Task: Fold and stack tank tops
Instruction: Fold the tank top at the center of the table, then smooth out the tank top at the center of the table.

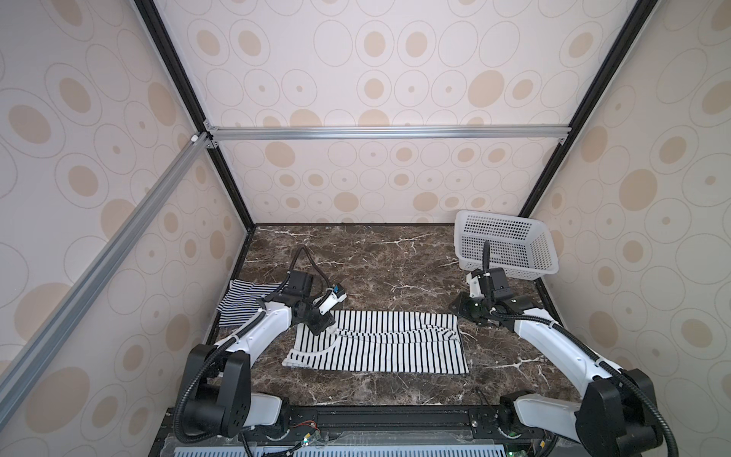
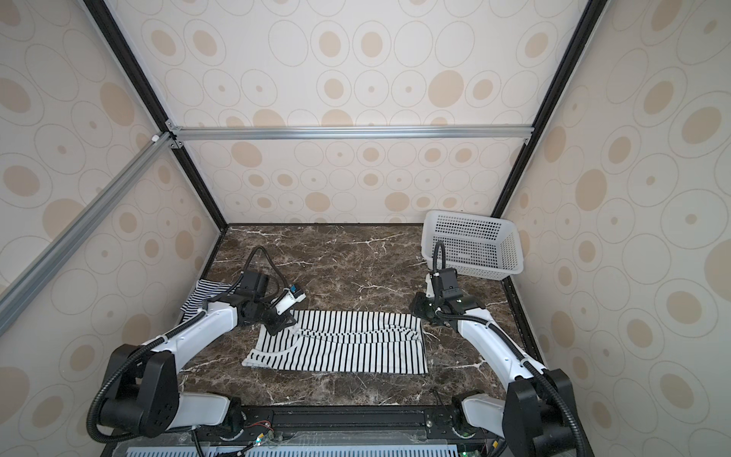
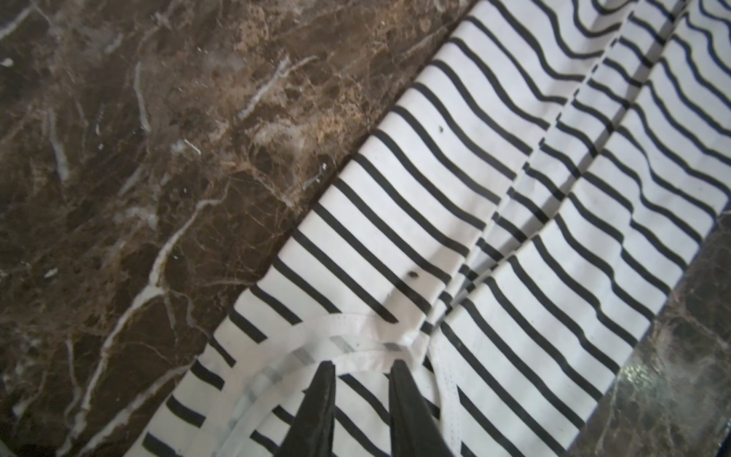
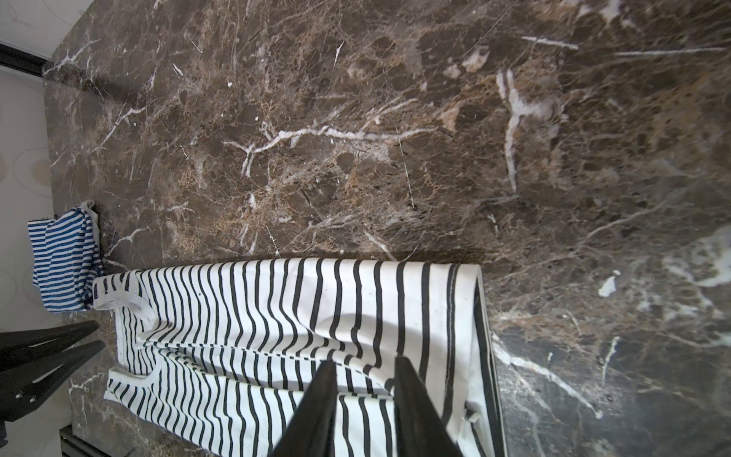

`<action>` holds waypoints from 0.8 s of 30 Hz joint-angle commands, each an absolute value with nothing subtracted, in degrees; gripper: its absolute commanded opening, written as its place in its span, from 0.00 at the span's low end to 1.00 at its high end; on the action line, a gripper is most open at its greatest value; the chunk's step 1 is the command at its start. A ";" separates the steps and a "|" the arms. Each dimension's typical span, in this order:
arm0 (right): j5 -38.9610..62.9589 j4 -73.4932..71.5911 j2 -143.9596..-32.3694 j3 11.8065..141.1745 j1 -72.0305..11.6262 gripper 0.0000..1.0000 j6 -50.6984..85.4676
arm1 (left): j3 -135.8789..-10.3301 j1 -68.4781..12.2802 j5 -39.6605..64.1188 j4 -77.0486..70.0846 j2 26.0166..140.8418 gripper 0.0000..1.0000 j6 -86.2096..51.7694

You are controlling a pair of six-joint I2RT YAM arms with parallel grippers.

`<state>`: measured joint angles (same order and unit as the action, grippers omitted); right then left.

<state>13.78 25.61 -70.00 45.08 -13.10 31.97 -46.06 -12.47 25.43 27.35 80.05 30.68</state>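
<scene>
Both pairs of jaws were seen parted and empty just above the wide-striped tank top (image 1: 379,348).

The left jaws were held over its white neckline band, the right jaws near its hem end. The top was laid flat mid-desk (image 1: 395,257), its far side folded over. The narrow-striped tank top (image 1: 241,300) was seen folded at the desk's left edge, and a white basket (image 1: 506,245) in the far right corner.

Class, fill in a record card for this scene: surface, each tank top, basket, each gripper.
Surface: brown marble-patterned table
Wide-striped tank top: folded lengthwise, flat, mid-table
Narrow-striped tank top: folded at the table's left edge
Basket: white, perforated, far right corner
Left gripper: open, over the wide-striped top's neckline end
Right gripper: open, over its hem end
</scene>
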 commanded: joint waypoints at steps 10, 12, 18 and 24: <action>16.61 26.65 -81.18 48.69 -15.73 0.29 35.69 | -48.73 -20.41 20.61 22.50 90.04 0.23 27.57; 16.75 27.11 -83.06 48.53 -18.04 0.29 35.72 | -47.64 -20.48 19.78 22.53 89.93 0.22 28.02; 14.67 29.01 -85.94 48.21 -22.17 0.29 35.64 | -43.51 -20.48 16.51 22.00 88.18 0.21 29.86; 12.36 30.72 -83.18 44.61 -22.70 0.29 36.51 | -40.86 -20.49 14.83 21.93 86.20 0.21 30.76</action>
<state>14.57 27.86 -85.03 46.44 -22.55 35.57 -42.26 -20.38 16.71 20.60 87.33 28.84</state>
